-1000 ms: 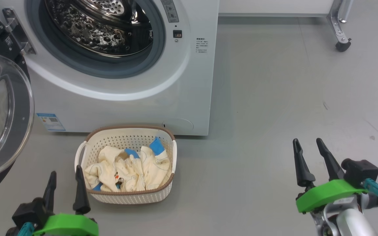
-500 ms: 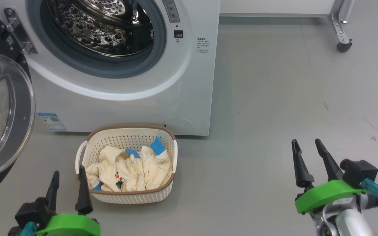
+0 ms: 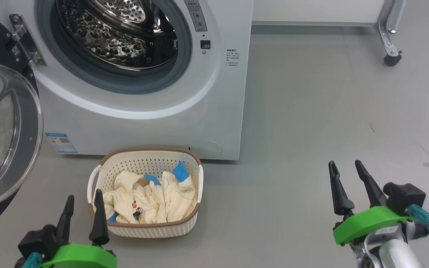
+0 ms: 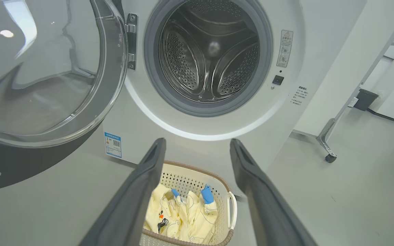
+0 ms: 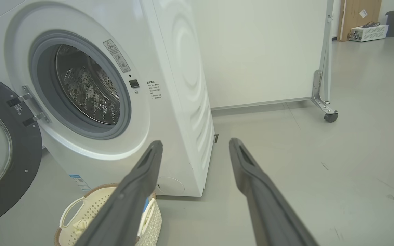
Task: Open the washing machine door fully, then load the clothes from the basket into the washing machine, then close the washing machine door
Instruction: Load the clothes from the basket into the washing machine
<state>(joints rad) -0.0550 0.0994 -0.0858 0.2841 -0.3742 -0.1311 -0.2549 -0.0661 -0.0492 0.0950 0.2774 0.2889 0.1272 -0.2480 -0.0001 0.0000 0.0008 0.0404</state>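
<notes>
The washing machine [image 3: 214,93] stands with its steel drum [image 3: 117,33] exposed. The washing machine door [image 3: 30,126] hangs swung out to the left on its hinge, glass bowl facing me. On the floor in front sits the basket [image 3: 143,229] with the cream and blue clothes [image 3: 151,199] piled inside. My left gripper [image 3: 84,194] is open just outside the basket's near-left corner, empty. In the left wrist view its fingers [image 4: 197,140] frame the basket [image 4: 190,177] and clothes [image 4: 183,215]. My right gripper [image 3: 345,162] is open over bare floor, far right of the basket.
A metal frame leg with a black caster [image 3: 389,57] stands at the back right, below a white panel. The right wrist view has the same caster [image 5: 330,117] right of the machine's side. Grey floor stretches between the machine and the right gripper.
The whole head picture has slid slightly down and right, so the camera moved. The left gripper has edged a little right, nearer the basket's corner. Both grippers stay open.
</notes>
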